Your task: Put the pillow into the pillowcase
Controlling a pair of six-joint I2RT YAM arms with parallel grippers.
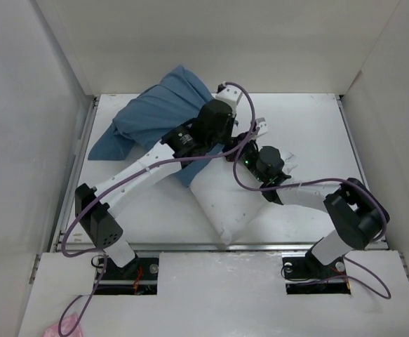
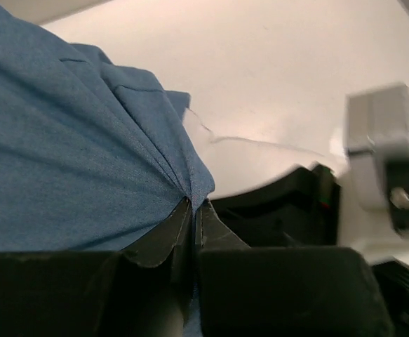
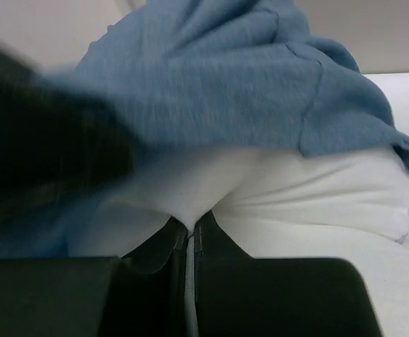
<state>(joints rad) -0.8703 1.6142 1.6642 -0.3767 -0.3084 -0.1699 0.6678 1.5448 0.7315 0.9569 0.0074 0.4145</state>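
Far left of tabletop (image 1: 316, 133): pillowcase (image 1: 158, 116), bunched and limp, a fold of it clenched in left pincer (image 2: 192, 207). Centre: pillow (image 1: 239, 203), far end tucked under the blue cloth, apparently just inside the mouth; near end bare, pointing toward the near edge. Right: right pincer (image 3: 192, 228) clenched on a pinch of white pillow fabric. Judged early, with most of the insertion left.

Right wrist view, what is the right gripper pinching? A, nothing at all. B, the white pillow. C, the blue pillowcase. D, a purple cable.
B: in the right wrist view the right gripper has its jaws shut on a fold of the white pillow, while the blue pillowcase lies draped above it, outside the pinch.
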